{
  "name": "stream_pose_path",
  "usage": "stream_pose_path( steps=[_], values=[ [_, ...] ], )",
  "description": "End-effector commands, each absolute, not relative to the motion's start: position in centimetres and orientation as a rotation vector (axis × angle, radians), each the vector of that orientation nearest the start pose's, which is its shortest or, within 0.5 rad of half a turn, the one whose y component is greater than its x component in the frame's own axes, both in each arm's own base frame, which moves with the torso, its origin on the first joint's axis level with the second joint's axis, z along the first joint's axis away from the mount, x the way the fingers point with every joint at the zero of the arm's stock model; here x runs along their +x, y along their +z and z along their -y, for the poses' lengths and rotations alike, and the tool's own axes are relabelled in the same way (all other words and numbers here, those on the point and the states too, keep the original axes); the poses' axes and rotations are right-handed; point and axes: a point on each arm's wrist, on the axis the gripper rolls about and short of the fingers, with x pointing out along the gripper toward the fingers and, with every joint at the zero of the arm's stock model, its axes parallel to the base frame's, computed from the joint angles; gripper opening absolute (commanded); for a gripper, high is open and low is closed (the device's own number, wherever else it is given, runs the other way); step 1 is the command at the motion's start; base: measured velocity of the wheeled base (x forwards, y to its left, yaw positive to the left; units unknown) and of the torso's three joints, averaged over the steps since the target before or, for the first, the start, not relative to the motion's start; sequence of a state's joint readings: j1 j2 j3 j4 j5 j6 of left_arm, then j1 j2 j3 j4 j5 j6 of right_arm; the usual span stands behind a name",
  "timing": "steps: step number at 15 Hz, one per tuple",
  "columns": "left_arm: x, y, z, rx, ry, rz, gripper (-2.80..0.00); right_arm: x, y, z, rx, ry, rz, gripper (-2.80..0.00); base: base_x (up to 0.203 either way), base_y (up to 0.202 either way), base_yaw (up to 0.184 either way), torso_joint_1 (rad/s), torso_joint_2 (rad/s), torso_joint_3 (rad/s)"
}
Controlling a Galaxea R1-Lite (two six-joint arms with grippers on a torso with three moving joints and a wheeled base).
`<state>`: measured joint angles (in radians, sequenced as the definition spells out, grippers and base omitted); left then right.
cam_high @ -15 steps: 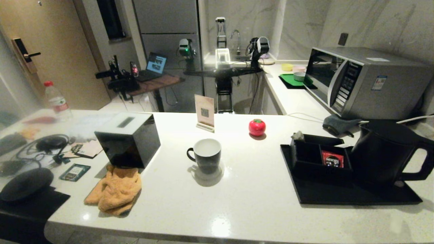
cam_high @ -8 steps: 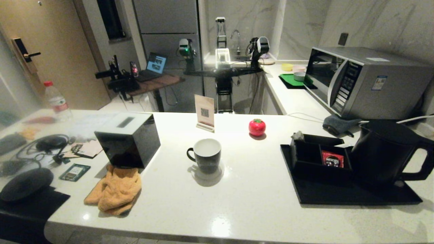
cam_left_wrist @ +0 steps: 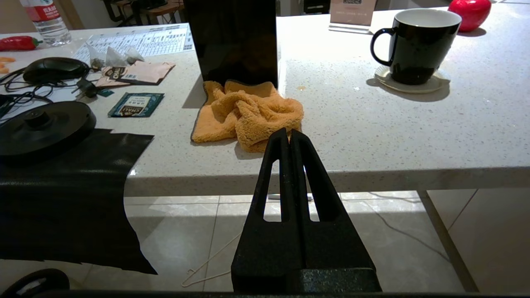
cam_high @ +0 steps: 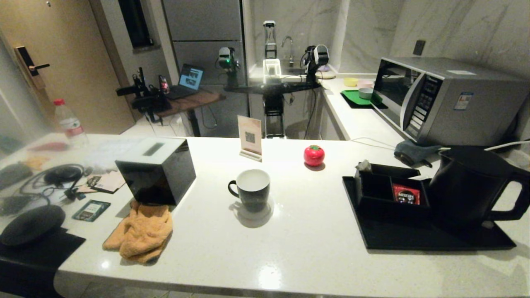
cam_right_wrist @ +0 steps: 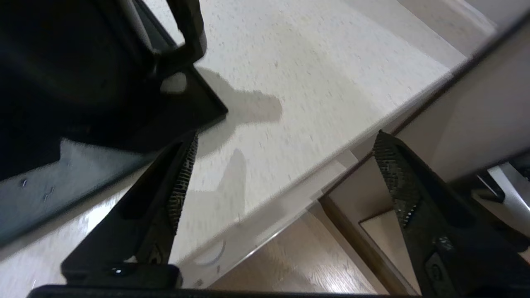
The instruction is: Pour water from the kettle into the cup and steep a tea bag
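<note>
Approach to the kettle (cam_high: 472, 186), which stands on the black tray (cam_high: 414, 238) at the tabletop's right. Right pincer (cam_right_wrist: 285, 182), jaws spread wide, should straddle the loop handle (cam_right_wrist: 188, 29) squarely before closing. Left pincer (cam_left_wrist: 290, 138) closed, parked above tabletop height; cup (cam_high: 250, 189) waits mid-tabletop

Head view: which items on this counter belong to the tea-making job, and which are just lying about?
Belong to the job:
kettle on the black tray
mug on its coaster
right gripper, open, near the kettle's handle

Just lying about:
orange cloth
black box
red tomato-shaped thing
microwave
water bottle
</note>
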<state>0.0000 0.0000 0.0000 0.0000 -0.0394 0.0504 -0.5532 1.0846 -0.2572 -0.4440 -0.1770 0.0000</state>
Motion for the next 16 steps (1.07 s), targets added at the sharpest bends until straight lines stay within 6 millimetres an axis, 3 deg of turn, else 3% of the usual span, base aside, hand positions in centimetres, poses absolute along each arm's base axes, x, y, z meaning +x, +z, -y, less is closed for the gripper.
stream_pose_path(
  steps=[1, 7, 16],
  values=[
    [-2.3, 7.5, 0.1, 0.051, -0.040, 0.001, -2.80, 12.8, 13.5, 8.4, 0.080, -0.719, -0.438, 0.00, 0.000, 0.000, 0.000, 0.000, 0.00, 0.000],
    [-2.3, 7.5, 0.1, 0.051, -0.040, 0.001, -2.80, 15.7, 12.3, 10.2, 0.062, -0.739, -0.368, 0.00, 0.000, 0.000, 0.000, 0.000, 0.00, 0.000],
    [-2.3, 7.5, 0.1, 0.051, -0.040, 0.001, -2.80, 17.1, 10.7, 11.2, 0.084, -0.771, -0.390, 0.00, 0.000, 0.000, 0.000, 0.000, 0.00, 0.000]
  ],
)
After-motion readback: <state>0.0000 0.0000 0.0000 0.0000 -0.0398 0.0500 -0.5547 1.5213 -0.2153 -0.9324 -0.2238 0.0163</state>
